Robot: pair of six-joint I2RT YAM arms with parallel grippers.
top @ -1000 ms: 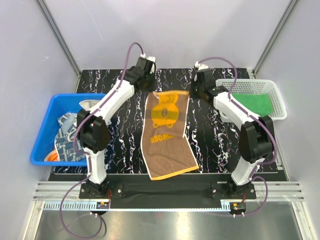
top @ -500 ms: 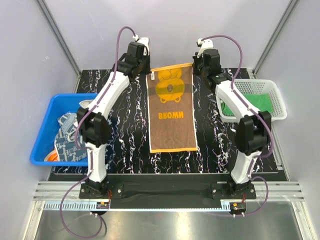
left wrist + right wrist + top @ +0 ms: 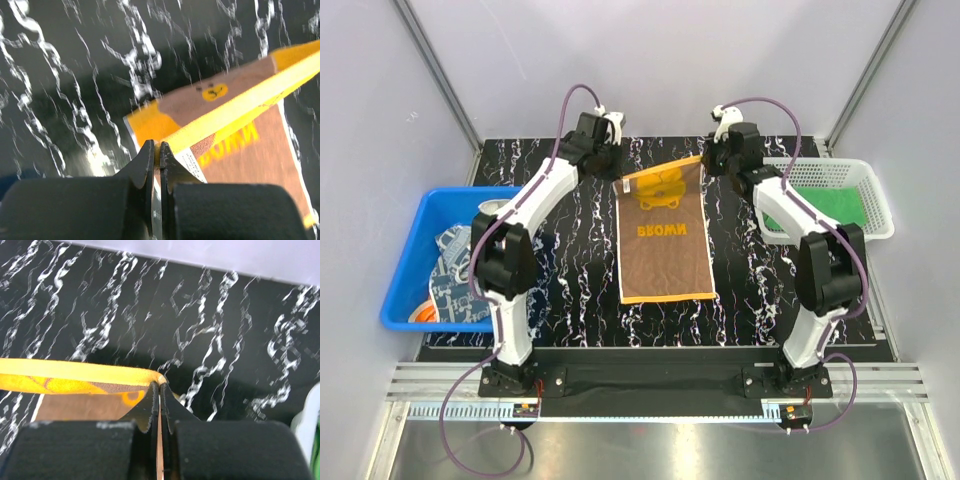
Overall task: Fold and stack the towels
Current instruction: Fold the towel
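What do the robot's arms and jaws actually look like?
The left arm and right arm have white tube-like links joined by chunky black joints. A purple cable loops along each. The jaws are black wedges tapering to thin tips.

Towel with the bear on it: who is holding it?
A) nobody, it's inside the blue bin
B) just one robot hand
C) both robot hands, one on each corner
C: the left hand and the right hand each pinch a far corner of the towel.
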